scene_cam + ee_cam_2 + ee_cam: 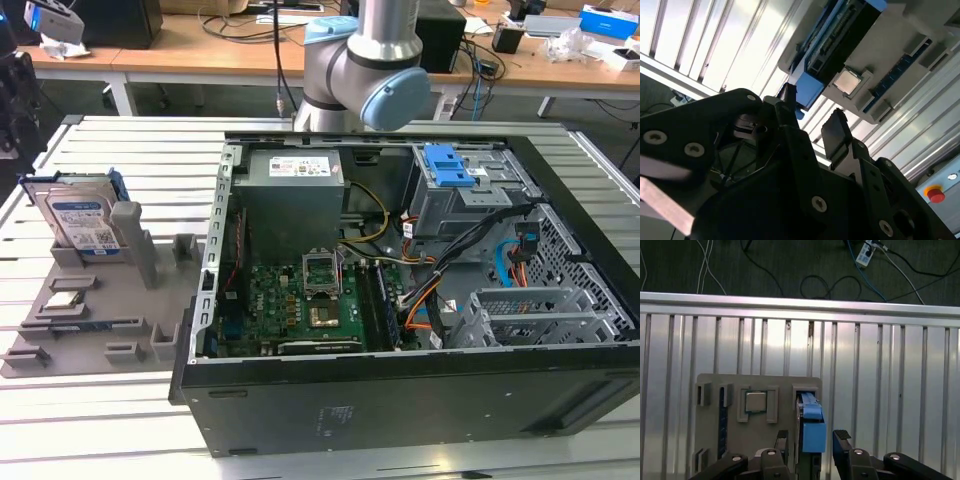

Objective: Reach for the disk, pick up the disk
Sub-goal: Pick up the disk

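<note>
Silver-grey with a blue bracket, the disk stands upright on its edge in a slot of a grey holder. We find the holder near the bench edge on the exterior view's left. The disk's white-and-blue label faces the near side of the bench in that view. Beside its slot, in a shallow pocket of the holder, we see a small square chip lying flat. An open computer case lies on the middle of the bench, right beside the holder, and the arm rises behind the case at the far edge. In the first wrist view we look straight down on the disk's blue top edge, with the gripper over it. The jaws are spread wide, and one black finger appears on each side of the bracket. We see a gap between each finger and the disk, so the jaws grasp nothing. The second wrist view shows the same spread fingers with the disk and holder beyond them. We cannot tell how high the jaws hang above the disk.
</note>
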You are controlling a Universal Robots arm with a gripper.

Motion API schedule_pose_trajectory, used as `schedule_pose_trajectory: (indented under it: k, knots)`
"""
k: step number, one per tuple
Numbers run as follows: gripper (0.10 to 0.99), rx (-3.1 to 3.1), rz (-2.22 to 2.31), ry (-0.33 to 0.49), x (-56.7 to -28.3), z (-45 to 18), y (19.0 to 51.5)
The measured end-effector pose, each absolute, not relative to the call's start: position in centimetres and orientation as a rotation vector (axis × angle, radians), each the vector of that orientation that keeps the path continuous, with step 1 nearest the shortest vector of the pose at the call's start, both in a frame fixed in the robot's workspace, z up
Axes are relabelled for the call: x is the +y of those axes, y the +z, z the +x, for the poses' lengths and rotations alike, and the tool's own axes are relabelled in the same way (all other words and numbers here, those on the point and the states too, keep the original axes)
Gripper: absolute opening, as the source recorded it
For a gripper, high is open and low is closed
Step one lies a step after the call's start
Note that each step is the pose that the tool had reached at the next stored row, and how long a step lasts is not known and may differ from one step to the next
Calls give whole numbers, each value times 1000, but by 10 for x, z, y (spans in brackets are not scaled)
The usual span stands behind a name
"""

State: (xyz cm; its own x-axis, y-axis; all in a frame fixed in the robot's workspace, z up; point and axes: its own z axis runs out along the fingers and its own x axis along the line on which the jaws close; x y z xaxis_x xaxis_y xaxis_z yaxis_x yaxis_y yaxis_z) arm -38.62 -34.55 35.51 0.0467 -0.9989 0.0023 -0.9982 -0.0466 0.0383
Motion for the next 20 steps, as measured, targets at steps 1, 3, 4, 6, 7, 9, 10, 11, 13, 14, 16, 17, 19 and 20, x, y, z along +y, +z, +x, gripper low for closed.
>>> schedule_pose_trajectory:
  k: [1, 3, 4, 6, 7, 9, 10, 11, 13, 14, 16, 17, 19, 20]
  knots:
    - [482, -2149, 2251, -39, -343, -386, 355]
    - [482, -2149, 2251, -38, -339, -386, 355]
    - [482, -2148, 2251, -38, -337, -386, 355]
    - [482, -2148, 2251, -38, -336, -386, 355]
    - [482, -2148, 2251, -38, -336, -385, 355]
    - [482, -2148, 2251, -38, -335, -385, 354]
    - [482, -2148, 2251, -38, -335, -384, 354]
    - [482, -2148, 2251, -38, -334, -384, 354]
    - [482, -2148, 2251, -37, -334, -383, 353]
    - [482, -2148, 2251, -37, -334, -382, 352]
    - [482, -2147, 2250, -35, -334, -382, 348]
    - [482, -2147, 2249, -34, -334, -382, 346]
    - [482, -2145, 2248, -31, -334, -382, 344]
    - [482, -2145, 2247, -30, -335, -382, 343]
